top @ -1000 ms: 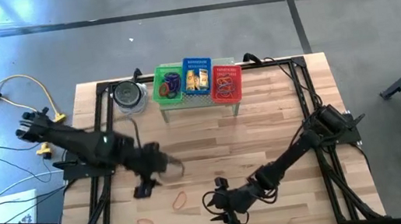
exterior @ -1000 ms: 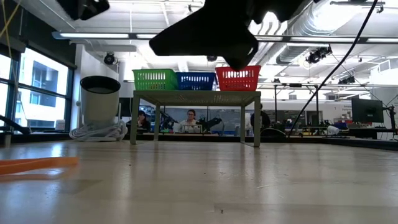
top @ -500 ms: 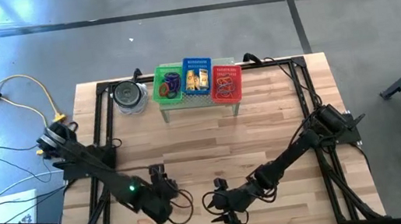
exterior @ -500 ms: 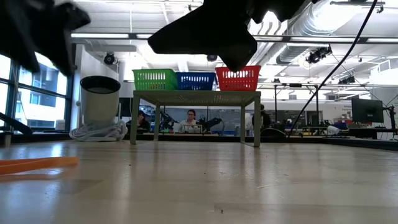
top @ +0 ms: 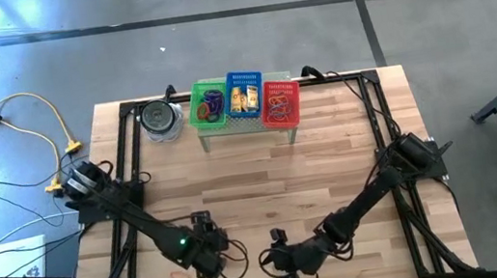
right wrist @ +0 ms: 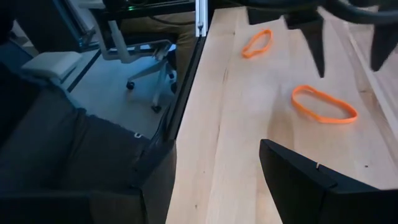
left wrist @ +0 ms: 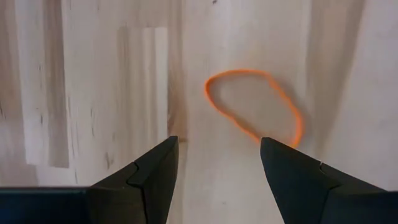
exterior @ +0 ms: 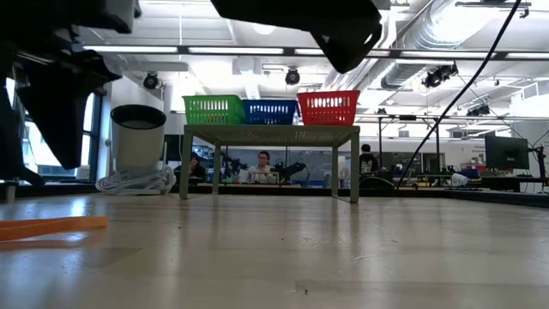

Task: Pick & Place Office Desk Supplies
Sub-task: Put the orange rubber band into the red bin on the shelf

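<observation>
Two thin orange band loops lie flat on the wooden table near its front edge. My left gripper (left wrist: 219, 146) points steeply down, open, just above one band (left wrist: 252, 106). The right wrist view shows this band (right wrist: 323, 102) under the left gripper's fingers (right wrist: 314, 43). The other band (top: 183, 276) lies nearer the table's left edge (right wrist: 257, 42). My right gripper (top: 281, 263) hovers low and open to the right of the left one, with nothing between its fingers (right wrist: 217, 155).
At the far edge a small table (top: 247, 127) carries green (top: 208, 105), blue (top: 244, 94) and red (top: 280, 101) baskets holding supplies. A round grey tin (top: 160, 119) stands to its left. The table's near-left edge (right wrist: 193, 118) drops off beside the bands.
My left gripper has swung from the table's left middle toward the near edge and sunk, tipping to point more steeply down, and now stands over an orange band. Its fingers stay open. My right gripper has shifted slightly toward the near edge.
</observation>
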